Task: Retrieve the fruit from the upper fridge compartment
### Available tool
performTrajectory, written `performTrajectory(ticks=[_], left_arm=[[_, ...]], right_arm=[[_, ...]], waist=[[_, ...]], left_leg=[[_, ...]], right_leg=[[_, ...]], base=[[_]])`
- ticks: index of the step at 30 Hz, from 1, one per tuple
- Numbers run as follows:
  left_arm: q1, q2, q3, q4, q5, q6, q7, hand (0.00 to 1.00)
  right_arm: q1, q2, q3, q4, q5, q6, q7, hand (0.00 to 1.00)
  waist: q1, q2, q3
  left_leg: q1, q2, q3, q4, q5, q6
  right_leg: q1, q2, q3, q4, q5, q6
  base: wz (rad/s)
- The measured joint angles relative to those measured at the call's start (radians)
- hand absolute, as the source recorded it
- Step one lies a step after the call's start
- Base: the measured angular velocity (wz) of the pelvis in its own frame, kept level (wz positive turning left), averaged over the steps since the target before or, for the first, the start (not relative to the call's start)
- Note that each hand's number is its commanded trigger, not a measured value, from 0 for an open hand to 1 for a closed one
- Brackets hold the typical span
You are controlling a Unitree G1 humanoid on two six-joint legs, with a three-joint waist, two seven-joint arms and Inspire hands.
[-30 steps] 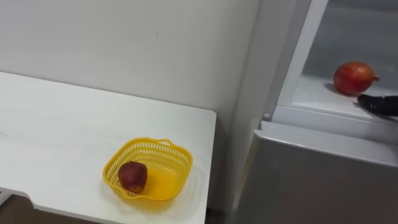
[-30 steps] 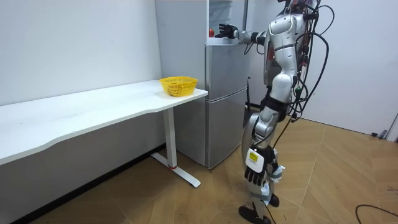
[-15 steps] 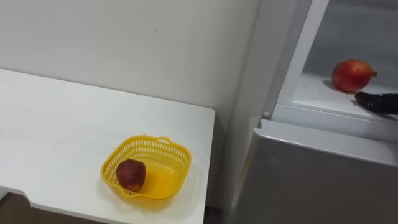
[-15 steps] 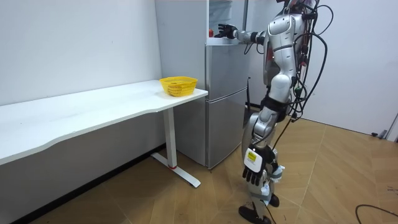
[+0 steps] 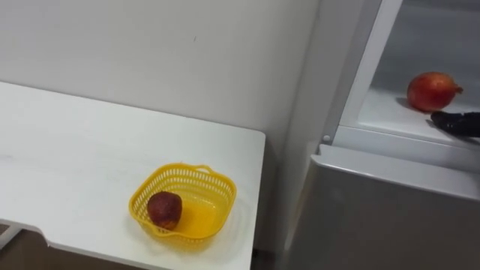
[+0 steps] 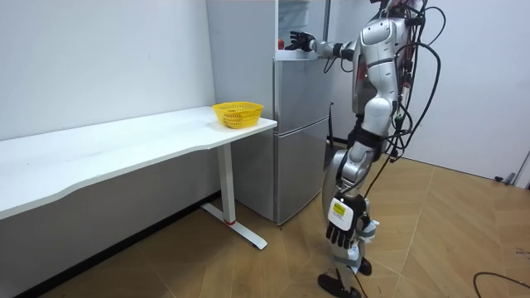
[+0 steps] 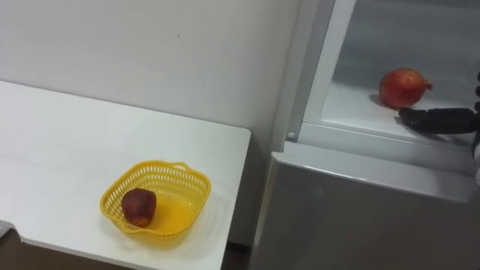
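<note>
A round red fruit [image 5: 433, 91] with a small pointed tip lies on the white shelf [image 5: 386, 118] of the open upper fridge compartment. My right hand [image 5: 459, 123] reaches in from the right with dark fingers held straight. Its fingertips are just in front of the fruit, and I cannot tell if they touch. In the room view I stand upright before the fridge [image 6: 298, 124] with my right hand [image 6: 300, 40] raised to the upper compartment. My left hand [image 6: 339, 222] hangs relaxed by my leg.
A yellow mesh basket [image 5: 218, 184] holding a dark red fruit [image 5: 164, 209] sits near the right end of the white table [image 5: 75, 157], left of the fridge. The closed lower fridge door [image 5: 390, 217] is below the shelf. A white wall stands behind the table.
The whole picture has shifted a little, which is the camera's own move. My right hand stays beside the red fruit on the shelf.
</note>
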Motion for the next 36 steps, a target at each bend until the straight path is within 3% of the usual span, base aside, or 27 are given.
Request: performTrajectory(ticks=[10, 16, 20, 21, 23, 36], left_arm=[[0.004, 0.002, -0.004, -0.001, -0.005, -0.009, -0.001, 0.00], [0.012, 0.006, -0.005, 0.000, -0.006, -0.011, -0.001, 0.00], [0.013, 0.010, -0.005, 0.001, -0.030, -0.011, 0.000, 0.00], [0.013, 0.012, -0.005, 0.000, -0.040, -0.011, 0.000, 0.00], [0.013, 0.015, -0.005, -0.001, -0.045, -0.011, 0.000, 0.00], [0.006, 0.024, -0.020, -0.004, -0.047, -0.009, -0.001, 0.00]], right_arm=[[-0.001, -0.020, 0.035, 0.000, 0.016, 0.000, -0.008, 0.00], [-0.001, -0.025, 0.036, 0.002, 0.056, 0.000, -0.018, 0.00], [-0.001, -0.030, 0.037, 0.022, 0.118, -0.021, -0.023, 0.00], [-0.001, -0.034, 0.037, 0.025, 0.147, -0.024, -0.023, 0.00], [-0.001, -0.036, 0.040, 0.033, 0.173, -0.035, -0.022, 0.00], [-0.056, -0.041, 0.076, 0.139, 0.213, -0.076, 0.009, 0.00]], waist=[[0.007, 0.010, 0.0009], [0.022, 0.011, 0.0011], [0.028, 0.008, 0.0006], [0.029, 0.003, -0.0033], [0.030, 0.005, 0.0011], [0.049, 0.008, 0.0050]], left_leg=[[-0.014, 0.000, -0.020, 0.017, 0.003, -0.005], [-0.022, 0.000, -0.022, 0.028, 0.005, -0.009], [-0.035, 0.001, -0.027, 0.038, 0.006, -0.011], [-0.044, 0.001, -0.029, 0.041, 0.007, -0.013], [-0.052, 0.003, -0.030, 0.055, 0.008, -0.014], [-0.085, 0.013, -0.028, 0.068, 0.014, -0.025]], right_leg=[[0.001, 0.000, -0.025, 0.003, -0.001, -0.001], [0.000, -0.004, -0.038, 0.004, -0.006, -0.012], [-0.006, -0.009, -0.048, 0.004, -0.010, -0.017], [-0.014, -0.009, -0.052, 0.005, -0.009, -0.018], [-0.015, -0.008, -0.058, 0.005, -0.008, -0.020], [-0.039, -0.005, -0.071, 0.014, -0.014, -0.033]], base=[[0.06], [0.03], [0.06], [0.05], [0.05], [0.02]])
